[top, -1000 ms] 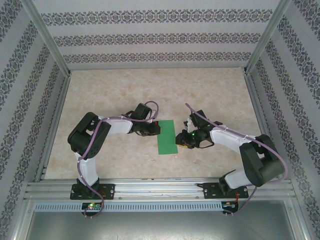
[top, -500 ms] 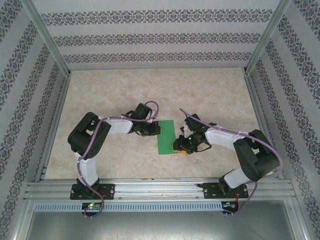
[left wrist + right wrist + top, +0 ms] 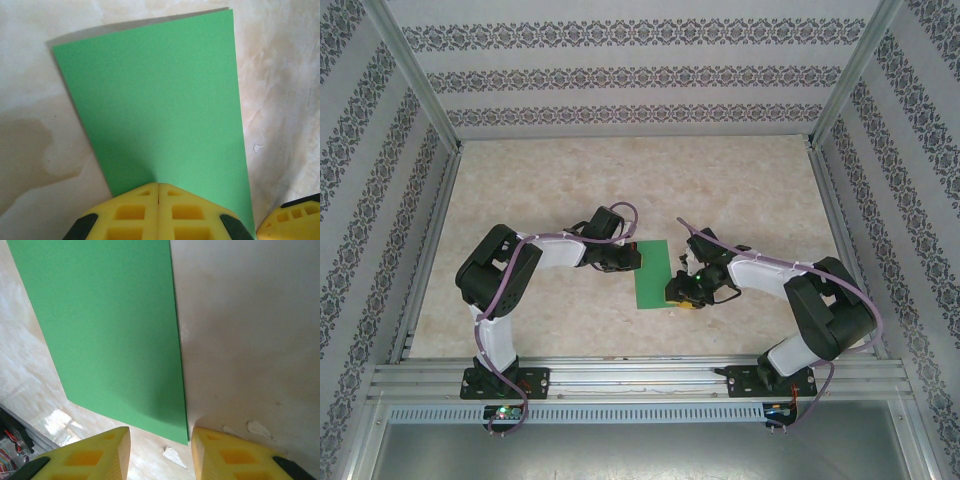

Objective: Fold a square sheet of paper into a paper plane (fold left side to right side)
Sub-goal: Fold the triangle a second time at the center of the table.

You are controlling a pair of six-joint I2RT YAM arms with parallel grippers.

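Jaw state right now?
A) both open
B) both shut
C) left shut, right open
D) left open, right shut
C: in the left wrist view the left gripper has its yellow fingers meeting with no gap at the edge of the green sheet. In the right wrist view the right gripper has its fingers standing apart, with the sheet's corner showing in the gap.

A robotics lab test cell: an aluminium frame (image 3: 410, 72) boxes in a marble-patterned table (image 3: 620, 180). Wallpapered panels (image 3: 640, 70) close the left, right and far sides; two robot arms (image 3: 498, 275) stand bolted to the near rail (image 3: 640, 378).
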